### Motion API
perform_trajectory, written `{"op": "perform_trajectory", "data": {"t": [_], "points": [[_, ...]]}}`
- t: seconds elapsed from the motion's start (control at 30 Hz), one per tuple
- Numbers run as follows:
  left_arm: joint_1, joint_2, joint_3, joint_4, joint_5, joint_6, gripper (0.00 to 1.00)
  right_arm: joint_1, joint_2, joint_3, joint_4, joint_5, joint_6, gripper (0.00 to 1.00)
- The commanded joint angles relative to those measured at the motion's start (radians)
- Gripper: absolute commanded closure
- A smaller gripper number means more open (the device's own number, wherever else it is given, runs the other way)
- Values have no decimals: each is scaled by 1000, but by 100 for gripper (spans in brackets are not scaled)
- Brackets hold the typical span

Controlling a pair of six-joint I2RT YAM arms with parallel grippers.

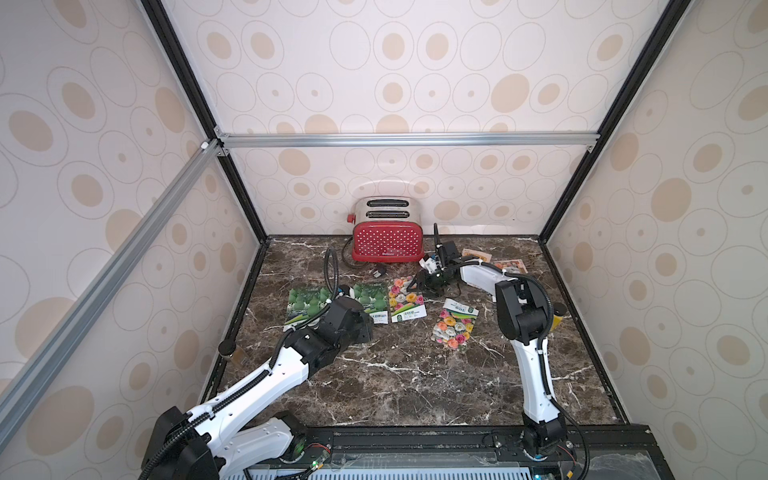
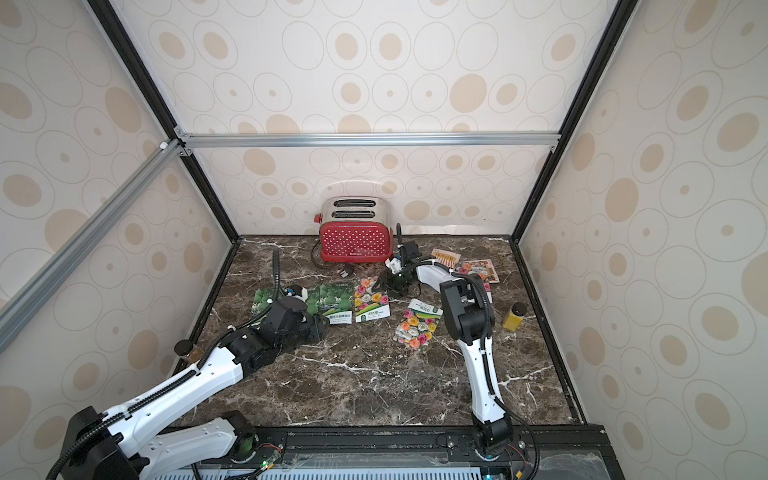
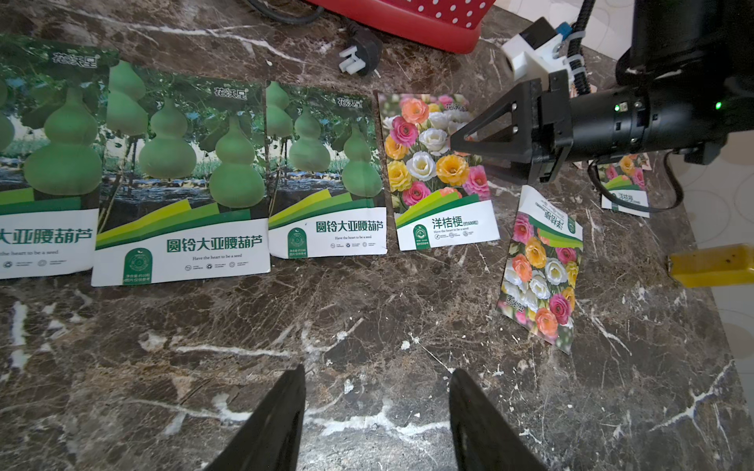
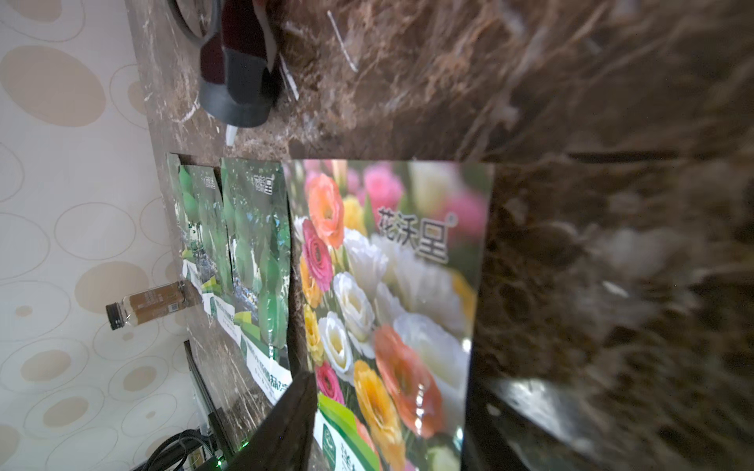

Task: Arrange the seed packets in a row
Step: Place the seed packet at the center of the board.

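Right end effector: jaws apart over a flower packet lying flat on the bench. Left end effector: jaws apart above the near bench.

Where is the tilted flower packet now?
The tilted flower packet lies on the table, right of centre in both top views, between the row's flower packet and the right arm.

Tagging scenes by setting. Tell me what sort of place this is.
Probably a mock kitchen counter in a robot test booth: a red polka-dot toaster on a marble-look countertop, enclosed by wallpapered panels on an aluminium frame.
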State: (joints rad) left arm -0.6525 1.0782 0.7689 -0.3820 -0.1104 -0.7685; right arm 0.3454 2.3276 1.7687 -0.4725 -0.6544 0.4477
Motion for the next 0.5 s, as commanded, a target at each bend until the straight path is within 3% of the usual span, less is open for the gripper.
{"op": "perform_trajectory", "data": {"t": [0.0, 0.2, 0.47], "points": [[5, 23, 9, -7, -2, 15, 42, -17, 11, -49, -136, 173, -24, 46], [5, 89, 31, 34, 44, 25, 41, -47, -104, -123, -168, 299, -51, 45], [-51, 405, 271, 82, 172, 116, 42, -123, -506, -546, -59, 317, -39, 43]]}}
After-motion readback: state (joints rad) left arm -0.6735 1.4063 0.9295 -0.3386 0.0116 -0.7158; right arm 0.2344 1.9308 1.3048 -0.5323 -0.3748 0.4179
